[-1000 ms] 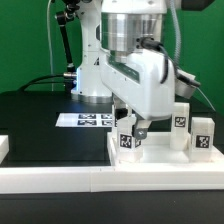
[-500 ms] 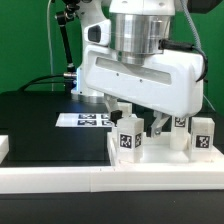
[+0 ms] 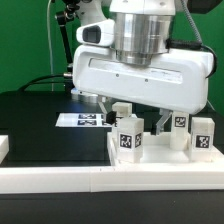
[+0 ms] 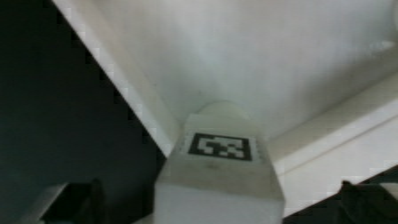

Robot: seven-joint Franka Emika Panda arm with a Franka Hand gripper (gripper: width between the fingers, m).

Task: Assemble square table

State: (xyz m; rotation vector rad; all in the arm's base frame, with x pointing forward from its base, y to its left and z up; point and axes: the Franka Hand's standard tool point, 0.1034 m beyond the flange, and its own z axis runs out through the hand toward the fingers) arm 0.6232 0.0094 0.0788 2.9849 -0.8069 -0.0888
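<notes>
Square table [image 3: 160, 158]: white, tagged, partly assembled

- The white square tabletop [image 3: 150, 160], a tray-like plastic panel with a raised rim, lies flat on the black work surface toward the exterior view's right.
- Four small white block legs stand upright on it, each with a black-and-white marker tag: one near the front [image 3: 127, 139], one behind it [image 3: 121, 112], one further right [image 3: 179, 128], and one at the far right [image 3: 203, 136].
- In the wrist view, one tagged leg [image 4: 219, 160] stands upright against the tabletop's [image 4: 267, 60] pale surface.
</notes>
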